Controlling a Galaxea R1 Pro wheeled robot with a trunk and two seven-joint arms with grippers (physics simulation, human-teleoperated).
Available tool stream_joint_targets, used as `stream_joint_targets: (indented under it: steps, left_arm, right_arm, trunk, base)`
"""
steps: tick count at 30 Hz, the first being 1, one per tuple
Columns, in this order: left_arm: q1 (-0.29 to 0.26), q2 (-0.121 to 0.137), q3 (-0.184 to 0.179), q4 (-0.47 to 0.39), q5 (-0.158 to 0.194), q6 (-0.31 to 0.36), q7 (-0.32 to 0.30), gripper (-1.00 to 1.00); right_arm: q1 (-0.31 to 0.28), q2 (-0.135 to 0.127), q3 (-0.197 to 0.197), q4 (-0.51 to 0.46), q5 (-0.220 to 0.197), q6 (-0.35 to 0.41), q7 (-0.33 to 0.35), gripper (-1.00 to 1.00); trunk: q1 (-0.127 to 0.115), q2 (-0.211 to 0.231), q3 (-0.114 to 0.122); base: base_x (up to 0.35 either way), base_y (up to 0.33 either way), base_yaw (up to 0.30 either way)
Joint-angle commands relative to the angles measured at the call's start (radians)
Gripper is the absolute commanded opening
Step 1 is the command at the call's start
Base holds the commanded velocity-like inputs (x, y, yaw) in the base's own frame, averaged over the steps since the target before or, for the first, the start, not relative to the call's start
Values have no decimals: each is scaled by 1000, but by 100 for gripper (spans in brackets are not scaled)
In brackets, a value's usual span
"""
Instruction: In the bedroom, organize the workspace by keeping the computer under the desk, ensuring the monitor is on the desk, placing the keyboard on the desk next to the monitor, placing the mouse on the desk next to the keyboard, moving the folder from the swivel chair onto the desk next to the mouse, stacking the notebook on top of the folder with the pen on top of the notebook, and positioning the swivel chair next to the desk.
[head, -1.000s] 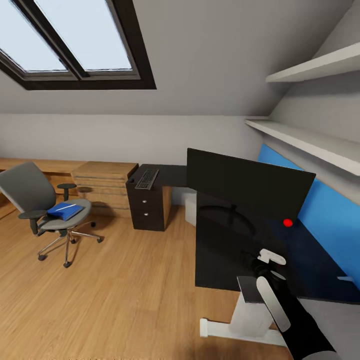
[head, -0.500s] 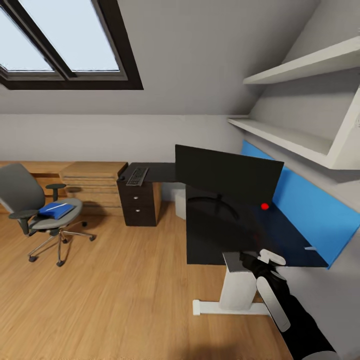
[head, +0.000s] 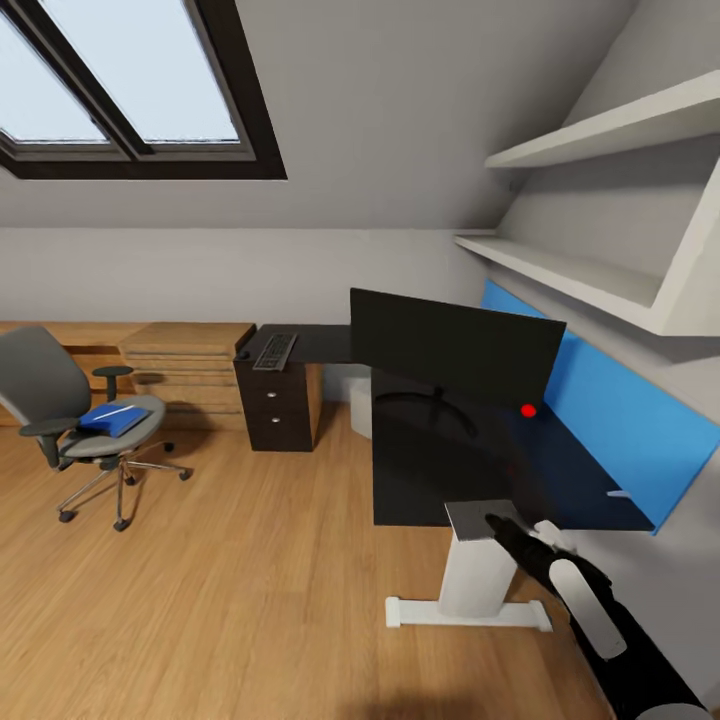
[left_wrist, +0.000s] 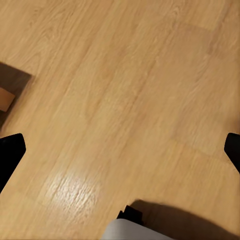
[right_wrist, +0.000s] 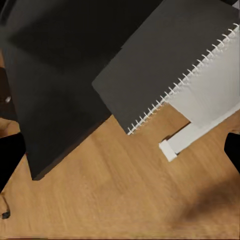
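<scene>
Notebook (head: 478, 518) — grey, spiral-bound, lying on the near corner of the desk (head: 560, 480), lower centre of the head view, part of it overhanging the edge. In the right wrist view its wire binding hangs out past the black top, above the white desk leg (right_wrist: 210, 95).

Right gripper (head: 505, 532) sits lower right of frame, just beside the notebook; its fingertips at the side edges of the wrist view stand wide apart, nothing between them. Left gripper's tips likewise spread, over bare wood floor (left_wrist: 120, 100).

Monitor (head: 455, 345) on the desk, centre. Keyboard (head: 276, 350) on the far dark wing, left of centre. Folder (head: 112, 418) with the pen (head: 112, 409) on the swivel chair (head: 80, 420), far left.

Risk, as I judge it — a nudge or skewed grip tips the overhanging notebook to the floor. The glossy top gives little friction.
</scene>
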Motion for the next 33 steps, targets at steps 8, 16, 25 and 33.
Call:
stream_joint_targets:
  steps: [8, 16, 25, 33]
  left_arm:
    - [-1, -1, -7, -2, 11, -1, 5, 100]
    - [-1, -14, 15, -201, 10, 46, 17, 100]
    - [-1, -77, 189, -892, 124, 744, 134, 100]
    - [0, -49, 194, -907, 143, 807, 138, 100]
  right_arm:
    - [-1, -79, -50, 66, -284, 53, 82, 100]
    - [-4, -93, -153, 106, -394, 86, 82, 100]
    - [-5, -46, -232, 140, -434, 103, 118, 100]
    - [-5, -41, -234, 135, -429, 107, 211, 100]
  trunk:
    - [31, -58, -27]
    - [62, -114, -52]
    - [96, -177, -80]
    - [127, -233, -105]
  base:
    - [0, 0, 0]
    - [0, 0, 0]
    - [0, 0, 0]
    - [0, 0, 0]
